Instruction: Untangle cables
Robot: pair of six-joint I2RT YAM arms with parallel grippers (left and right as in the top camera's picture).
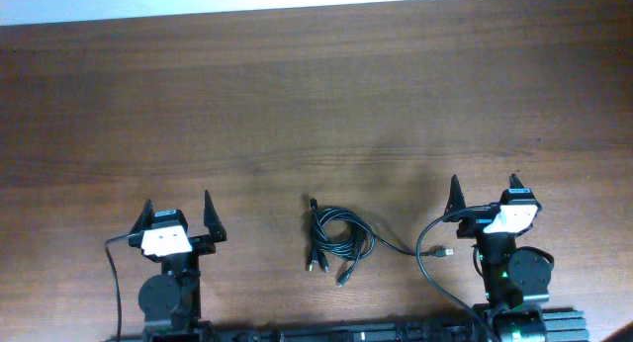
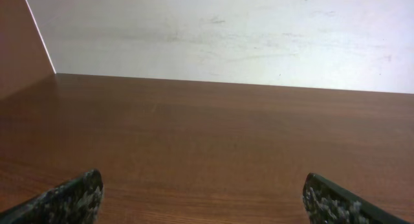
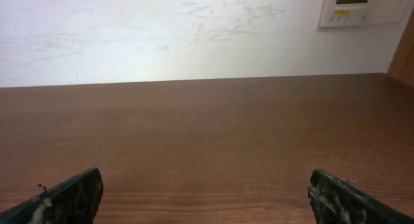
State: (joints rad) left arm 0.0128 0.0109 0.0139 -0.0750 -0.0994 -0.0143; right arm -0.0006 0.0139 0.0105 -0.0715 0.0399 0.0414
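Black cables in loose loops on grained wood table; both jaws wide apart.

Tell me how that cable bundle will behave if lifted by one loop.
Probably floppy: the cables are thin cords in loose loops, so they'd likely sag and dangle. Being so thin, likely light. The loops overlap, so lifting one may drag the rest along.

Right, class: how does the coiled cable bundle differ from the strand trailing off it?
The bundle lies in overlapping loops; the strand runs singly, almost straight. The bundle sits between the left gripper and right gripper; the strand reaches toward the right one. Both are thin, black, on the table.
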